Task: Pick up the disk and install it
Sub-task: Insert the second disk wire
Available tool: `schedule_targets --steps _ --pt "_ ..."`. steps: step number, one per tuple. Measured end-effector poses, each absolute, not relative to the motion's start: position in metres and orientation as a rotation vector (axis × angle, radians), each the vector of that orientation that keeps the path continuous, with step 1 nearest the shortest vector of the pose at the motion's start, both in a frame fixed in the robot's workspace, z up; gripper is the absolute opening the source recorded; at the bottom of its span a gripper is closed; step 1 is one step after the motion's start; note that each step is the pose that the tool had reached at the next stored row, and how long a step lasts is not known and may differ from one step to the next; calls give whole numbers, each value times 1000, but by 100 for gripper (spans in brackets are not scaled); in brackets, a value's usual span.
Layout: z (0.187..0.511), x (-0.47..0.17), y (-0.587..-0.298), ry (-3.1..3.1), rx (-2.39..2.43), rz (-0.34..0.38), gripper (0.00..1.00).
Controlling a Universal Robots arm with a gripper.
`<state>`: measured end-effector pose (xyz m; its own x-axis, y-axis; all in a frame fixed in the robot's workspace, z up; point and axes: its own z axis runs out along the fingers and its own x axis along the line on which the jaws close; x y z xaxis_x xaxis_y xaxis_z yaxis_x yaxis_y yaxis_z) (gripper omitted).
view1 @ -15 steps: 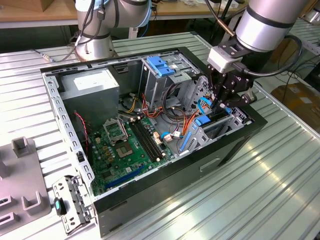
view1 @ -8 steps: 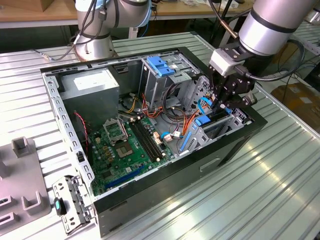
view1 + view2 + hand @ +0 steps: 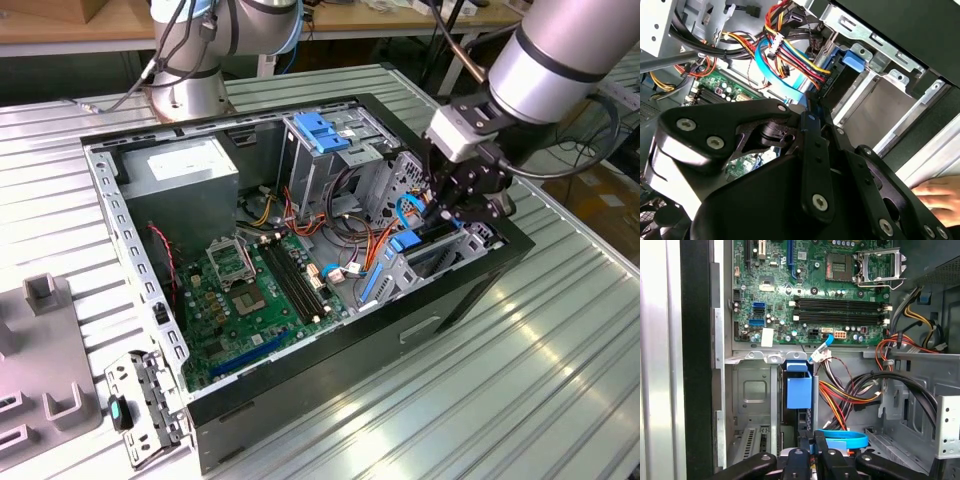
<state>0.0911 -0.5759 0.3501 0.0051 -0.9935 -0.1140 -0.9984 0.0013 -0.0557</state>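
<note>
Open computer case [image 3: 150, 270] lies on ribbed metal desk [image 3: 520, 400], green motherboard [image 3: 250, 290] exposed. Pincer [image 3: 452, 208] lowered into drive bay at case's front corner, fingers close together over blue carrier rail; actual grip cannot tell. Disk [image 3: 799, 392] seated upright in bay slot, blue tab [image 3: 852, 59] showing.

Bright, even overhead light. Glare streaks the ribbed metal table [image 3: 520, 370] in the exterior view. The computer case [image 3: 470, 290] interior sits in soft shadow. Both wrist views look sharp.
</note>
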Motion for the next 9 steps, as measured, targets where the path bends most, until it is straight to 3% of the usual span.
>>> schedule_targets --steps 9 --pt "348 91 -577 2144 -2126 63 16"
